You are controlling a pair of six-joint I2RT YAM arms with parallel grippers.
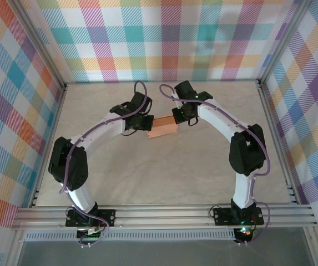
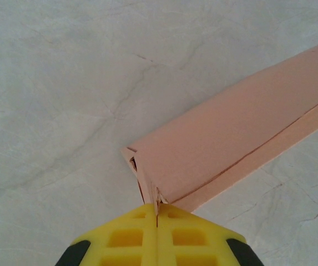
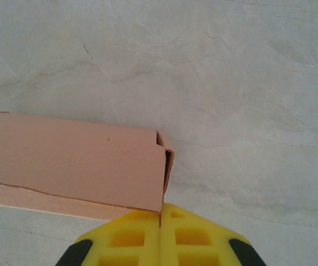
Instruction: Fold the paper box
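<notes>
The salmon-orange paper box (image 1: 163, 127) lies folded into a long narrow shape between the two arms at mid-table. My left gripper (image 1: 146, 126) pinches its left end; in the left wrist view the yellow jaws are shut on the folded corner flap of the paper box (image 2: 225, 144), with my left gripper (image 2: 157, 209) right at the card's tip. My right gripper (image 1: 178, 117) holds the opposite end; in the right wrist view the paper box (image 3: 70, 166) ends at the shut yellow jaws of my right gripper (image 3: 160, 209), which clamp its end wall.
The pale marbled table (image 1: 164, 177) spreads around the box. Aluminium frame rails (image 1: 164, 217) run along the near edge, and checked fabric walls (image 1: 14, 111) enclose the left, right and back sides.
</notes>
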